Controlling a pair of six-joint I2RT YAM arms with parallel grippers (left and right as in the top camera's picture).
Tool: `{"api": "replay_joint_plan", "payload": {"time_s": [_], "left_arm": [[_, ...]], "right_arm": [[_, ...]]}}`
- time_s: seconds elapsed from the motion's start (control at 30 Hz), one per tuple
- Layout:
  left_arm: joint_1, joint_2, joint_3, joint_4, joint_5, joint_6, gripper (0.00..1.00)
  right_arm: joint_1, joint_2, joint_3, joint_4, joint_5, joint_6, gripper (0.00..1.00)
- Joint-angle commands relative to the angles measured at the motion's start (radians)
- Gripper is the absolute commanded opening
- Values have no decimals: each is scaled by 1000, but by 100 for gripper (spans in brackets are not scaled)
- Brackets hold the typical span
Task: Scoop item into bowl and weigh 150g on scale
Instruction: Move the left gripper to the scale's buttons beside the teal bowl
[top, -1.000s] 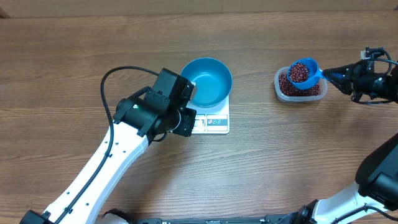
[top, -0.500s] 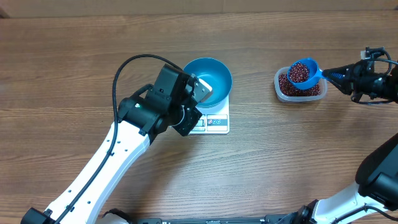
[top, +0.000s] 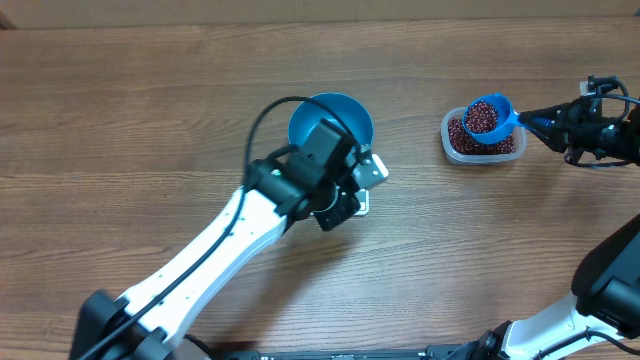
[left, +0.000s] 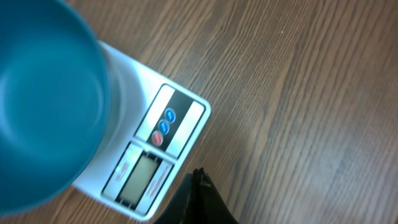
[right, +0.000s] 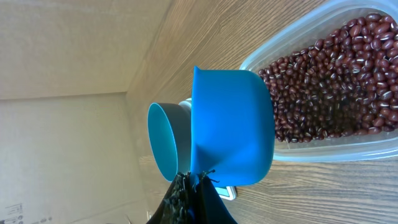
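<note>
Left arm covering the scale; loaded scoop being held over the tub.

The left arm (top: 215, 255) and its looping black cable (top: 268, 118) are lying across the scale (left: 149, 134), hiding most of it from overhead. The left claw (left: 199, 177) is hanging pinched shut and empty off the scale's front corner. The right claw (top: 545, 120) is clamping the handle of a blue scoop (top: 487, 115) over a clear tub (top: 483, 152). A wood-grain tabletop (top: 150, 90) is carrying everything, and a pale brown panel (right: 62, 62) is standing behind it. Dark red-brown beans (right: 329, 87) are filling the tub, and more are sitting in the scoop. The teal bowl (left: 43, 99) is sitting empty on the scale. The scale's blue and red buttons (left: 163, 126) are showing, its display (left: 142, 177) reading nothing legible.
</note>
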Motion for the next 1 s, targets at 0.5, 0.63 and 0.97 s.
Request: {"api": "replay_joint_plan", "payload": {"time_s": [0.5,0.63,0.97], "left_arm": [[-49,162,18,151,-44,-68,4],[-48,164,18,159,-60,-108,4],[-48,164,-63,247,-127,-232,4]], "right_arm": [[-3,5,5,-5,25,-13,4],[-3,5,5,-5,25,-13,4],[-3,5,5,-5,25,-13,4]]}}
